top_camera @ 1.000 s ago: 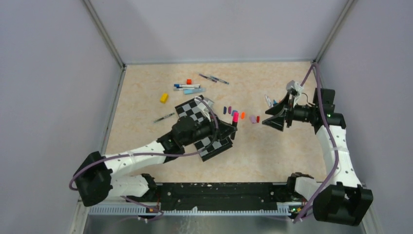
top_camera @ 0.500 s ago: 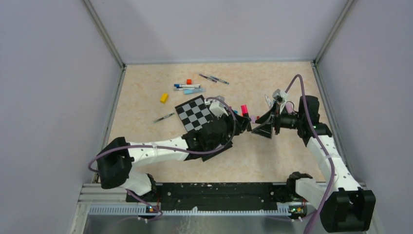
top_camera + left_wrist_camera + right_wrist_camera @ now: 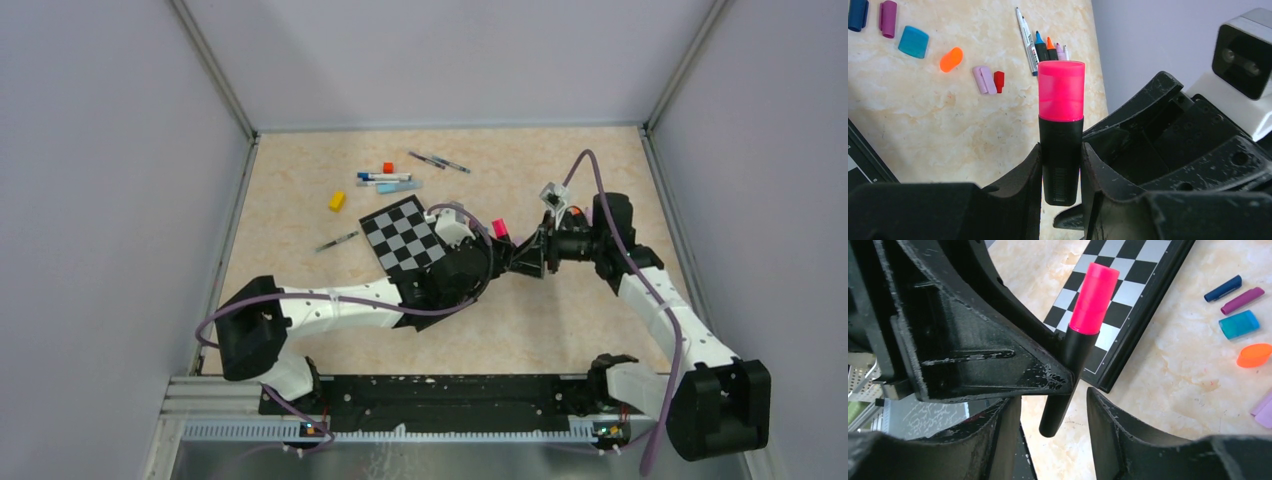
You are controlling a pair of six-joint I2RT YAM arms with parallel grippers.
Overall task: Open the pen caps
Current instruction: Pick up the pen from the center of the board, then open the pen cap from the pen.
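Observation:
My left gripper [image 3: 505, 257] is shut on the black barrel [image 3: 1060, 160] of a highlighter and holds it upright, with its pink cap [image 3: 1061, 90] on top. The cap also shows in the top view [image 3: 498, 228] and the right wrist view [image 3: 1094, 299]. My right gripper [image 3: 523, 262] is open, close against the left one. Its fingers stand apart on either side of the barrel's lower end [image 3: 1060, 415] without touching it. Loose caps lie on the table: navy [image 3: 858, 14], purple [image 3: 888, 18], teal [image 3: 913, 42], orange [image 3: 951, 59], lilac [image 3: 983, 80], red [image 3: 999, 81].
A checkerboard plate [image 3: 400, 235] lies left of the grippers. A yellow block [image 3: 337, 201], an orange-red cube [image 3: 388, 167] and several pens [image 3: 385, 180] lie at the back. Uncapped pens [image 3: 1038, 42] lie near the right wall. One pen [image 3: 338, 241] lies left of the board.
My left arm has carried the pink-capped highlighter to the right. My right arm has moved left to meet it, and its open fingers now flank the barrel.

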